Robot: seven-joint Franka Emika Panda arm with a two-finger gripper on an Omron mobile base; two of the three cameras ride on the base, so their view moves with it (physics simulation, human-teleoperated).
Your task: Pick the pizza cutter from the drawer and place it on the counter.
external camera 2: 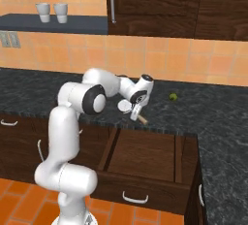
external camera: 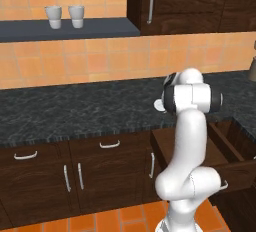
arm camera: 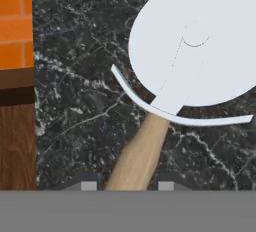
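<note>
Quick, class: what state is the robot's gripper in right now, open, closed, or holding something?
Gripper: closed on the pizza cutter, fingers on either side of its wooden handle, over the counter just beyond the open drawer.

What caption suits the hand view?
Claw holding the pizza cutter by its wooden handle over the black counter.

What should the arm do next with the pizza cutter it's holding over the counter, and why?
Probably lower it a little and open the jaws. The gripper holds the pizza cutter by its wooden handle, and the hand view shows the counter right beneath the wheel, past the edge of the open drawer. The cutter already seems clear of the drawer, so setting it down there looks safe.
</note>
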